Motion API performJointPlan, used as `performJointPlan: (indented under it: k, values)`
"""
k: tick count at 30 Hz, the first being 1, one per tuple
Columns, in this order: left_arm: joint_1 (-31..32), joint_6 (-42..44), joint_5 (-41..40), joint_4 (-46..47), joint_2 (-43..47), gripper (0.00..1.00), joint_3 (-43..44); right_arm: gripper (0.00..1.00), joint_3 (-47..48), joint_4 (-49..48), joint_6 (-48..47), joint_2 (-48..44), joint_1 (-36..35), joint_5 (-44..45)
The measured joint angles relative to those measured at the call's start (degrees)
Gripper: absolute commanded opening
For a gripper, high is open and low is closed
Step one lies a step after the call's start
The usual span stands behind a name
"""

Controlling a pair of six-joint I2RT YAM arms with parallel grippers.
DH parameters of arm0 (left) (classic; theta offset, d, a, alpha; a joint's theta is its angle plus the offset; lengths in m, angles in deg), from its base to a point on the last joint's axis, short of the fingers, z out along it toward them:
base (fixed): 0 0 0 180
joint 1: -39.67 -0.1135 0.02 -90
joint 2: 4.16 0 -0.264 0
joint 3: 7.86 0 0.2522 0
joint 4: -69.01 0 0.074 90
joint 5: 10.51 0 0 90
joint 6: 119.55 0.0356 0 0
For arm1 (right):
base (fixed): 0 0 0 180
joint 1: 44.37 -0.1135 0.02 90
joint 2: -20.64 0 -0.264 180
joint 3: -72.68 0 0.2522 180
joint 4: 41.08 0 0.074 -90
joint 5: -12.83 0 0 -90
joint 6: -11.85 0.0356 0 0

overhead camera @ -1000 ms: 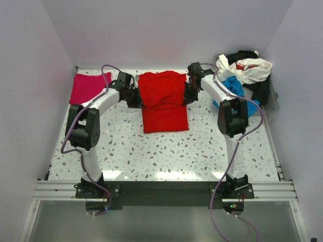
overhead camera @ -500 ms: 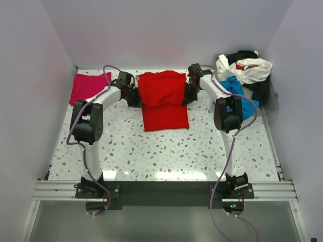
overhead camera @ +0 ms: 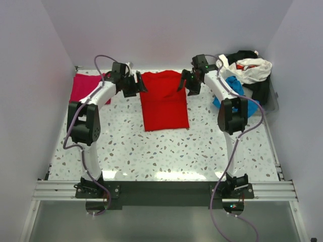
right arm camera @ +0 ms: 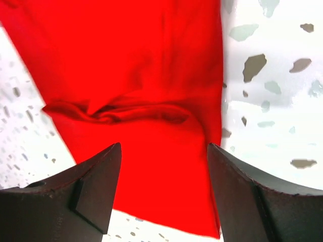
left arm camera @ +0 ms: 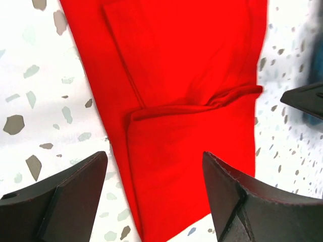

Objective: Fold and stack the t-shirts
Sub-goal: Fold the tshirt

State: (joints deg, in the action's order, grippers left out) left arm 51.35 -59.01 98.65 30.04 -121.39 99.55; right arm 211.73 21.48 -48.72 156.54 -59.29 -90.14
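**A:** What lies farthest left?

**B:** A flat magenta-pink cotton t-shirt, at ten o'clock on the speckled white counter.

**A:** And the left hand?

**B:** It hovers with its fingers spread, empty, at the far left corner of the folded bright red cotton t-shirt.

**A:** How does that one run?

**B:** It lies mid-counter, its long axis from twelve to six o'clock, with a creased ridge across its width. I cannot tell the neck end.

**A:** The right hand?

**B:** Spread too, gripping nothing, at the far right corner.

**A:** Beyond it?

**B:** At two o'clock there is a crumpled heap: a white t-shirt, a blue t-shirt and a black t-shirt.
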Motion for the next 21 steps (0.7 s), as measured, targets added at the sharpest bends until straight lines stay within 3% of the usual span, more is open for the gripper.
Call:
performJointPlan:
  k: [11,17,21]
  values:
    - [4.3,2.3,-0.3,3.8,12.4,0.81,-20.4,0.72,-24.5,-5.0,-1.8,-17.3,0.1,-1.3]
    - [8.9,2.6,-1.6,3.3,16.6,0.80,-28.4,0.72,-39.8,-6.5,-2.3,-21.7,0.0,-2.2]
    - [9.8,2.6,-2.9,3.4,18.7,0.78,-30.9,0.71,-44.5,-7.8,-2.1,-22.3,-0.3,-3.0]
